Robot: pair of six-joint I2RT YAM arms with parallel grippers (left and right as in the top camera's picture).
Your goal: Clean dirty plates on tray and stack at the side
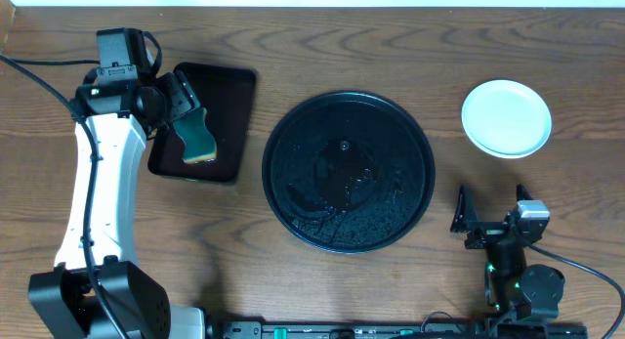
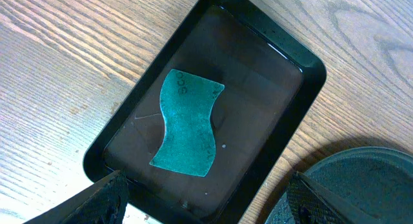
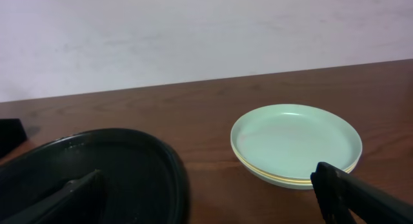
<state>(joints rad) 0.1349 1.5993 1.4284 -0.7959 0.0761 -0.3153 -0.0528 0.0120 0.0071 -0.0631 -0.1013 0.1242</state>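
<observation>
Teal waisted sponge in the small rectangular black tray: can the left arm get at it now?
Likely yes: the left gripper hangs open above the teal sponge, lying flat and uncovered in the rectangular black tray; nothing stands between.

Plates (image 3: 295, 141) in a stack: only the top mint one and a yellow rim beneath showing, anything lower hidden; from overhead, seemingly a single pale disc. Round black tray (image 3: 97, 179) cropped by the right wrist view's left and bottom edges. Fingers (image 3: 361, 198) of the right hand (image 3: 208, 182) cut off at the bottom edge.
</observation>
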